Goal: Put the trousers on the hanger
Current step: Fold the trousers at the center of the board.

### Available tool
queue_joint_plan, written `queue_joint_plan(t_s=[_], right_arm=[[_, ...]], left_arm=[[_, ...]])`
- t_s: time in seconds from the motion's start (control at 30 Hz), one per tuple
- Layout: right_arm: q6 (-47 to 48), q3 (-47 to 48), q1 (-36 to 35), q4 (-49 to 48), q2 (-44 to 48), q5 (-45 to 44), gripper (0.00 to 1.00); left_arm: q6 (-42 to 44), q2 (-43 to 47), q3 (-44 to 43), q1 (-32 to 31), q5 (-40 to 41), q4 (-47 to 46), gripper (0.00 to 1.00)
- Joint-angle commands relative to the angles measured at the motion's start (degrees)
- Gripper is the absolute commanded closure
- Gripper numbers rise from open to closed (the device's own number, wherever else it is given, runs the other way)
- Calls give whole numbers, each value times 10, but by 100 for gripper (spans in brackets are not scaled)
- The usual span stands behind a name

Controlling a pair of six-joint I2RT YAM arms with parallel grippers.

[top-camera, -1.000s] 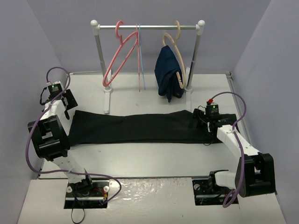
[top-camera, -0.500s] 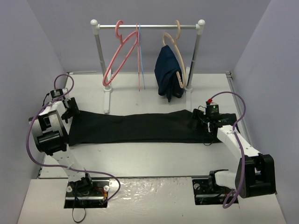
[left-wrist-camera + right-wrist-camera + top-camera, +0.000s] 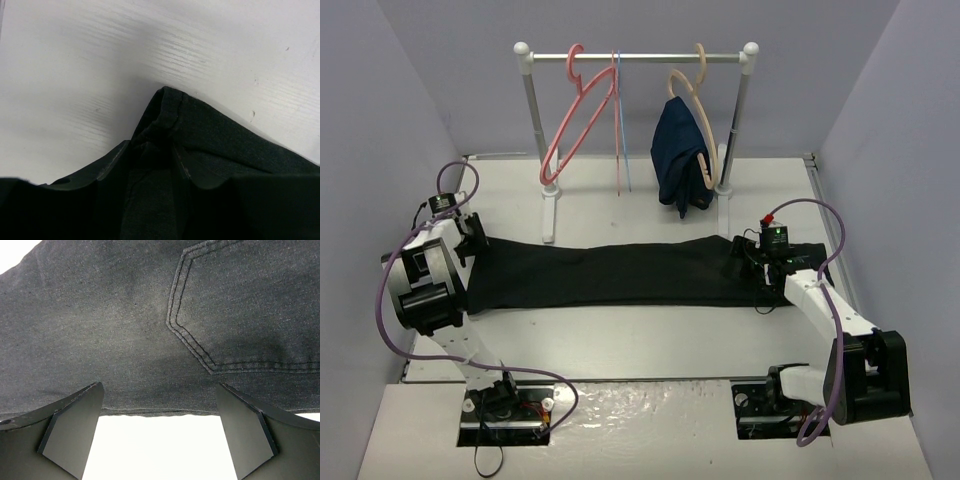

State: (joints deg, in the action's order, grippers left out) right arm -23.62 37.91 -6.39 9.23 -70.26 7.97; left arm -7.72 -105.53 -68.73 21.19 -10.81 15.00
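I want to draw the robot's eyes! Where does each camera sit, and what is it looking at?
Top camera: above and behind, looking down at the table, rail and trousers; left arm and right arm show.
Left wrist: on the left arm, close over a trousers corner; the left hand shows at the bottom.
Right wrist: on the right arm, over the trousers' stitched pocket; the open right hand frames it.
Shared: the trousers.

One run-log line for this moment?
trousers flat on table; left gripper pinching hem corner; right gripper open at waist end; hanger on rail
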Motion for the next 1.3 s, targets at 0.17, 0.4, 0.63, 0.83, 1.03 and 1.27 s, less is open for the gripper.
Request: queue_joint_plan(t_s=[0.17,0.4,0.63,0.83,1.03,1.27], right_arm=[[8,-3,-3,-16,19,8,9],[9,-4,-3,-17,19,10,9],[6,-7,-3,-17,16,9,9],[5,-8,-3,-18,15,6,9],[5,-4,-4,-18,14,9,9],[7,14,-38,-24,11,22,9]], left_arm=[[-15,70,-11,4,11,3,88],[-11,74,-43,5,18,18,100],[-12,44,-83,4,24,22,100],[-12,26,-88,1,28,8,92],[-24,23,-101,0,63,14,58],[-95,173,-26,-27,100,22,26]])
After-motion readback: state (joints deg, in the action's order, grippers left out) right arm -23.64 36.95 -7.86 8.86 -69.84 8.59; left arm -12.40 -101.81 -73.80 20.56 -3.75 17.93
